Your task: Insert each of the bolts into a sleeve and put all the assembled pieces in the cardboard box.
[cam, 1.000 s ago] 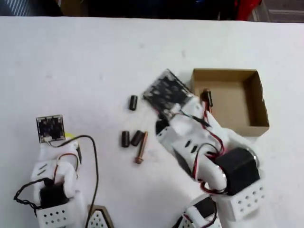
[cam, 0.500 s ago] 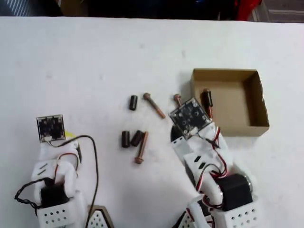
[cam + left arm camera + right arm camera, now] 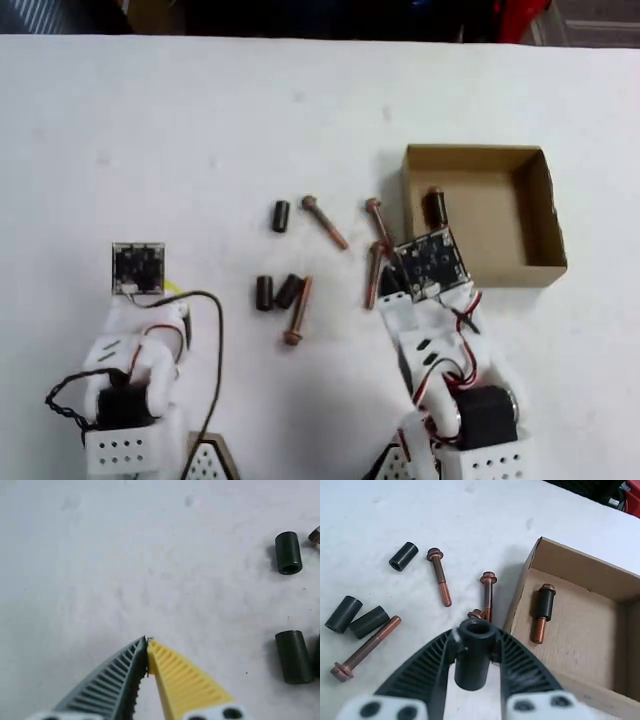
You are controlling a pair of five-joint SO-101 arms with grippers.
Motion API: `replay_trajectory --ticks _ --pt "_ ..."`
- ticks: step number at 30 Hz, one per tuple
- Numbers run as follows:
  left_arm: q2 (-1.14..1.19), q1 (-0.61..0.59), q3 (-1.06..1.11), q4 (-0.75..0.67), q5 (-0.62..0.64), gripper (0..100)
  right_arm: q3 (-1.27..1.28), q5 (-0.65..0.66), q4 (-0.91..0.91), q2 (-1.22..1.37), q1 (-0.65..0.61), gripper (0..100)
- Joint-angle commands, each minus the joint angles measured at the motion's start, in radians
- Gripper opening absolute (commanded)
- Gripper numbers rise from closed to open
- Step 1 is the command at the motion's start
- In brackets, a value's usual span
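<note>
Table (image 3: 200,120): plain white. Bolts (image 3: 440,577): copper all over. Loose sleeves (image 3: 403,556): black. The sleeve (image 3: 471,667) in the right gripper (image 3: 474,635) is black too. Cardboard box (image 3: 475,155): plain tan-brown. Assembled piece (image 3: 543,607) inside is black over copper. Left gripper (image 3: 146,642): one grey finger (image 3: 110,680), one yellow finger (image 3: 180,680), both ribbed. Right gripper fingers (image 3: 420,675): black, ribbed. Arm housings (image 3: 135,340): white.

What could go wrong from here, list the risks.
The right gripper grips the sleeve by its sides only; it could tilt during insertion. Two bolts lie close together beside the box wall, awkward to grasp singly. Two loose sleeves touch; grasping one may roll the other.
</note>
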Motion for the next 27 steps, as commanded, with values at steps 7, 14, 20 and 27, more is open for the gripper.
replay_trajectory --ticks 7,14,20,27 --pt "-0.001 0.019 -0.149 0.172 -0.009 3 0.130 -0.008 -0.111 -0.154 0.012 1.6" --pt "0.005 0.022 -0.288 0.287 -0.058 3 0.196 -0.014 -0.140 -0.200 0.012 1.6" --pt "0.007 0.022 -0.341 0.334 -0.175 3 0.282 -0.015 -0.237 -0.234 0.019 1.6" --pt "0.025 0.018 -0.440 0.333 -0.229 3 0.413 -0.015 -0.444 -0.234 0.071 1.6"
